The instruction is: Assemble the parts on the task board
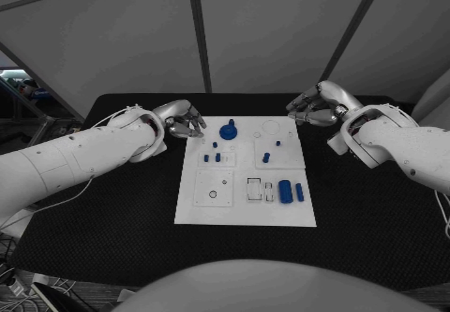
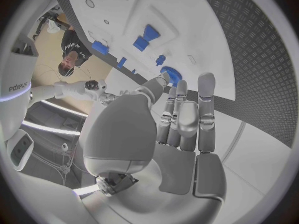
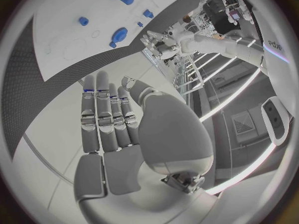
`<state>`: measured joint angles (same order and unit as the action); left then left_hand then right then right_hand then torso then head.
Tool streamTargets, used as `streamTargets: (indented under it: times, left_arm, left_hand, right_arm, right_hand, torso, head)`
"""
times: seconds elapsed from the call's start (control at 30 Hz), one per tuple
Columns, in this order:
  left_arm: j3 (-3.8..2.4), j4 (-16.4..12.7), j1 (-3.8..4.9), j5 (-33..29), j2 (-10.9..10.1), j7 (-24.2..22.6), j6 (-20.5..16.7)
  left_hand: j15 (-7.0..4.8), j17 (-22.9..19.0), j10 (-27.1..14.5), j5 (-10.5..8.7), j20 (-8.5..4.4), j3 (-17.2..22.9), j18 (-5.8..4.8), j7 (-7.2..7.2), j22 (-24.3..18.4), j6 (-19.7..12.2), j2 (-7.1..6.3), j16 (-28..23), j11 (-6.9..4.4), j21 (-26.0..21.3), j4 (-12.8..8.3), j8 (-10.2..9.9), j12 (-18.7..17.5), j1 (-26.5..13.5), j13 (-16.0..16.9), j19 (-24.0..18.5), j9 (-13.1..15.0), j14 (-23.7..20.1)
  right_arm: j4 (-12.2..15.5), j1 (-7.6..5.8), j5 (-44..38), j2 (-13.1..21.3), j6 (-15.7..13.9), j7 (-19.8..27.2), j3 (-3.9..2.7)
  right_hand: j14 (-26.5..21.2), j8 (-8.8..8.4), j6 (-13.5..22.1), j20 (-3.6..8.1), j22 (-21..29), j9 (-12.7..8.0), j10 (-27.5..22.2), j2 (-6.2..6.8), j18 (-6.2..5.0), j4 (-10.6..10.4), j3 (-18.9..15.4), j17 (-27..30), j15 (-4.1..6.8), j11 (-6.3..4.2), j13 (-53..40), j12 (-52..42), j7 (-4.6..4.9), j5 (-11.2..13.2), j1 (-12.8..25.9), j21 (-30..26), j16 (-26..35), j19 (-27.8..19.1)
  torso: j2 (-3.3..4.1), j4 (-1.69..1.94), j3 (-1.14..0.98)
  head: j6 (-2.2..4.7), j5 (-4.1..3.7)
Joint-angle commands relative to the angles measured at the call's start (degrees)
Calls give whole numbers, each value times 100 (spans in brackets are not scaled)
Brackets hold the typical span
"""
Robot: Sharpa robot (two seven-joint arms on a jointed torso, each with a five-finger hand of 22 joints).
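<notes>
Both hands empty, fingers apart: left hand (image 1: 181, 119), right hand (image 1: 316, 105). Blue knob part (image 1: 228, 131) just beside left hand; prob. light, rigid, slick plastic, so pinch its stem.

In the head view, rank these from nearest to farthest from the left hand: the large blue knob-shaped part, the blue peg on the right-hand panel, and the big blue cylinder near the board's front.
From the left hand:
1. Large blue knob-shaped part, at the board's far edge, just beside the hand.
2. Blue peg, on the right-hand panel, mid-board.
3. Big blue cylinder, toward the board's near right.
</notes>
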<state>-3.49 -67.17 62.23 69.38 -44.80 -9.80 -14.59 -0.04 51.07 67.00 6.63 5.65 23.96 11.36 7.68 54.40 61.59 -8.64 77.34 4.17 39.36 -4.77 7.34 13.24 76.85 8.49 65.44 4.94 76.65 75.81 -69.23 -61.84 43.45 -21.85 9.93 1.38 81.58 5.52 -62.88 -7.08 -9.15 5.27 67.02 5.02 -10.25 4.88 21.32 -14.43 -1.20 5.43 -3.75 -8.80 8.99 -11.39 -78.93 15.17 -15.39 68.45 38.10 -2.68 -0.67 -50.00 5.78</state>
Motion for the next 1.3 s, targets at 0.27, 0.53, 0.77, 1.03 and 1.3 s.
streamTargets:
  times: [0.27,0.53,0.77,1.03,1.3]
  left_arm:
    - [-35,-577,-24,-4426,-500,-1063,-303]
    - [-37,-1125,-130,-5541,-734,-1429,-353]
    - [-37,-1335,-170,-5845,-781,-1570,-410]
    - [-38,-1443,-181,-5958,-792,-1612,-425]
    - [-38,-1508,-183,-6006,-789,-1625,-416]
  left_hand:
    - [3,-2628,351,-9,50,84,-91,-23,-379,303,-15,-1799,-49,-679,92,-54,78,-217,63,-447,-32,-1526]
    - [54,-2950,390,-13,118,-134,-90,-14,-747,320,-50,-2412,-32,-1174,184,-165,15,-336,73,-566,-63,-1544]
    - [70,-3016,376,-9,127,-198,-88,16,-867,314,-32,-2539,-19,-1299,197,-213,-23,-324,73,-496,-73,-1479]
    - [83,-3041,340,-7,134,-233,-90,48,-928,277,-34,-2593,2,-1360,195,-256,-51,-311,71,-453,-83,-1447]
    - [95,-3056,312,-4,142,-255,-92,70,-967,239,-29,-2627,23,-1401,197,-288,-67,-305,72,-431,-90,-1437]
  right_arm:
    - [121,2,-3453,-63,717,-1380,-2]
    - [56,100,-4080,-196,715,-1762,1]
    - [-69,217,-4212,-402,710,-1807,1]
    - [-212,348,-4190,-583,763,-1732,0]
    - [-311,442,-4129,-711,796,-1646,-2]
  right_hand:
    - [370,-176,-242,359,-1245,-94,473,78,26,81,159,-2526,225,-155,-18,447,-144,203,168,1806,-3236,215]
    - [584,-192,-30,289,-1557,-133,112,269,2,-4,333,-4452,136,-86,2,523,-84,276,398,2273,-5052,264]
    - [537,-177,71,221,-1834,-120,-80,368,-16,-37,508,-5292,94,-33,-10,484,-48,284,445,2673,-5850,178]
    - [552,-174,67,204,-1954,-113,-108,371,-20,-35,580,-5624,88,-19,-10,477,-40,263,432,2851,-6146,136]
    - [554,-173,67,199,-2011,-111,-105,357,-22,-21,630,-5721,84,-15,-11,470,-30,217,406,2935,-6239,113]
  torso:
    - [7,-11,3]
    - [11,-9,0]
    - [11,-4,3]
    - [10,1,8]
    - [8,-2,2]
  head:
    - [177,-272]
    - [249,-349]
    - [271,-361]
    - [261,-391]
    - [257,-368]
